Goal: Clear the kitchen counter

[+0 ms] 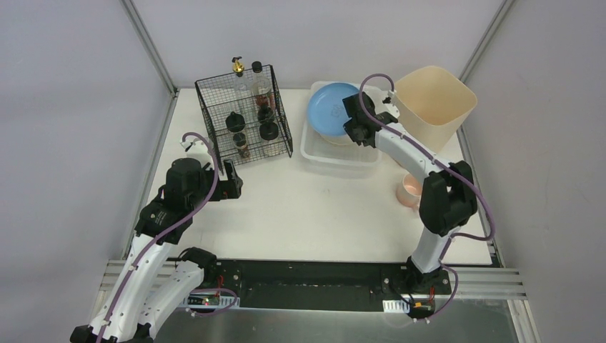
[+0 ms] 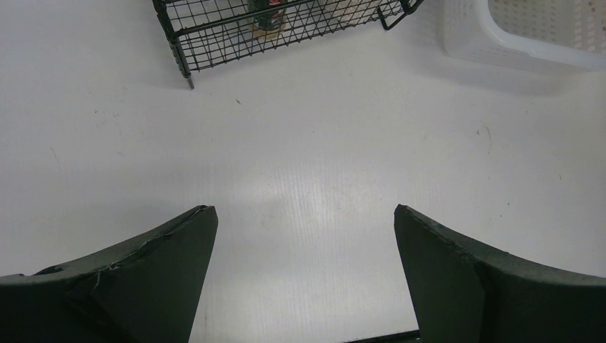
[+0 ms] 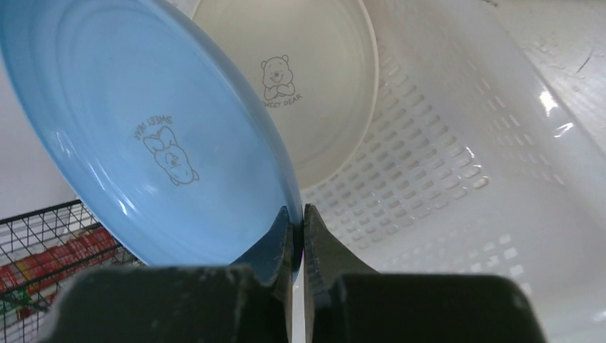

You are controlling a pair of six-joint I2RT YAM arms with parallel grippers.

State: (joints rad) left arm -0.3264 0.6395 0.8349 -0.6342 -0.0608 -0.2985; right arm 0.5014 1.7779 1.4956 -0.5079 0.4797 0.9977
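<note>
Two arms, one busy: the right gripper [image 3: 299, 214] is pinched tight on the rim of the blue plate [image 3: 157, 136], tilting it over the white basket [image 3: 443, 179] at the far edge of the kitchen counter [image 1: 314, 214], probably to lay it on the cream plate [image 3: 314, 86]. The left gripper [image 2: 304, 214] hovers wide apart and empty near the wire rack [image 1: 243, 118].

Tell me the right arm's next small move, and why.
Probably lower the blue plate into the white basket. The right gripper pinches the plate's rim, tilted just over the basket, where a cream plate already lies, so setting it down looks closest.
</note>
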